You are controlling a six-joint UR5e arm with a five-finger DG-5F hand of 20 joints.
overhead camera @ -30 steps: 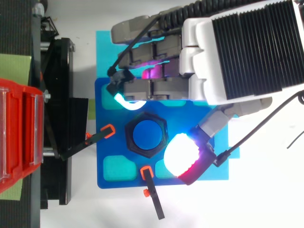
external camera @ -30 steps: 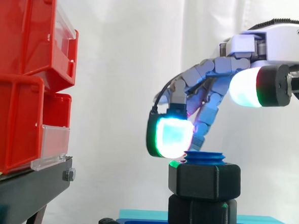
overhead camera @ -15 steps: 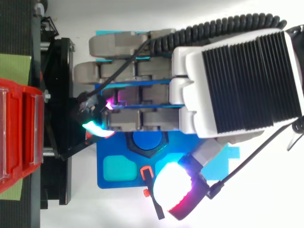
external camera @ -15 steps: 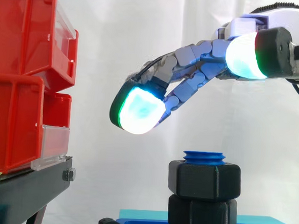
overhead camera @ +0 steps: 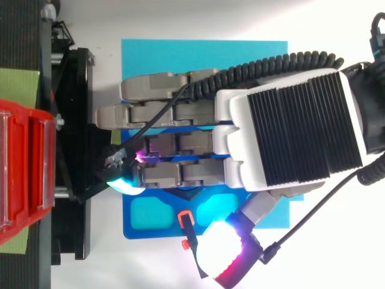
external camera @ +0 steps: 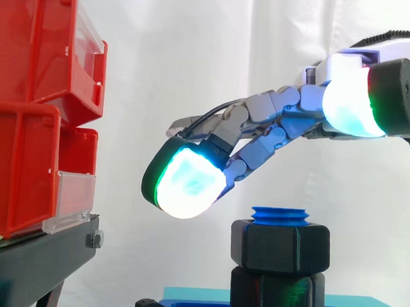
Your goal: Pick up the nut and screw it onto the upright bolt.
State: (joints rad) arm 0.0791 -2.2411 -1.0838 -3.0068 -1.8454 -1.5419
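While red bins point(external camera: 34, 101) stand at nine o'clock, we see the robot hand point(external camera: 272, 130) stretched straight, holding nothing, above the black nut point(external camera: 280, 246), which sits threaded on the blue bolt point(external camera: 280, 215) at five o'clock.

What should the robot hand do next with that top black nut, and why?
Probably come down and curl its fingers around the nut for another turn. The hand hangs open above the nut and a bit to the side, touching nothing. The nut sits on the blue bolt with just the bolt's tip poking out, so I can't tell if it's tight.
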